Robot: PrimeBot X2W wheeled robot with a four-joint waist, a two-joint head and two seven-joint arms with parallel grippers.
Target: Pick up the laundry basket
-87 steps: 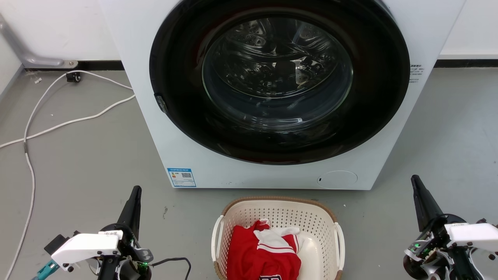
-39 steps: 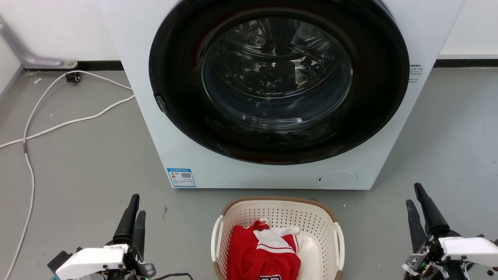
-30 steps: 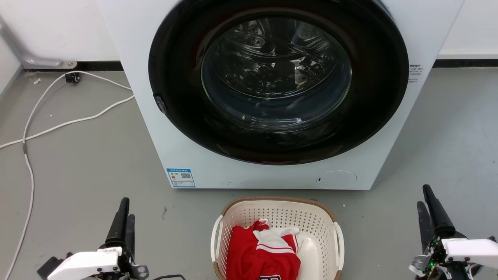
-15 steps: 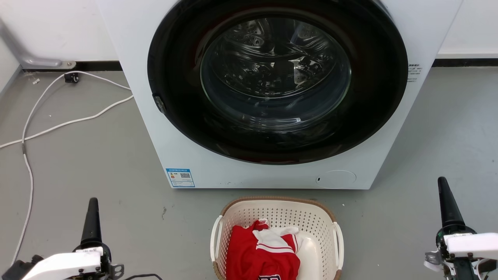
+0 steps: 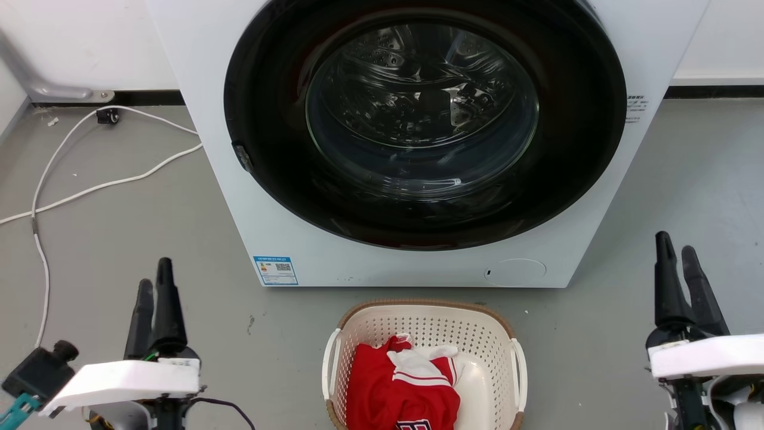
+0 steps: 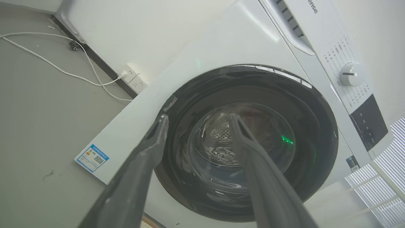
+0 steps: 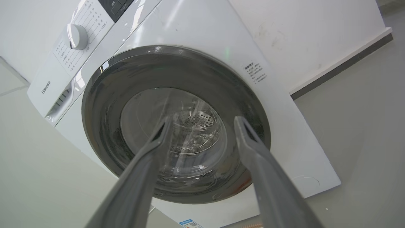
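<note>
Cream basket (image 5: 418, 304) on grey floor (image 5: 119, 239), midway between two spread, empty grippers.
Left gripper (image 5: 154, 273) and right gripper (image 5: 674, 243) stand well apart from the basket's handles, with bare floor around each. The washer (image 5: 298, 239) rises just past the basket's far rim. A cable (image 5: 89, 191) lies beyond the left fingertips. The wrist views add the washer's dial (image 6: 349, 73), cut off in the head view.

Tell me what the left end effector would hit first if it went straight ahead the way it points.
Most likely the washer door: in the left wrist view the open left end effector frames its glass, with nothing between. Distance is hard to judge.
</note>
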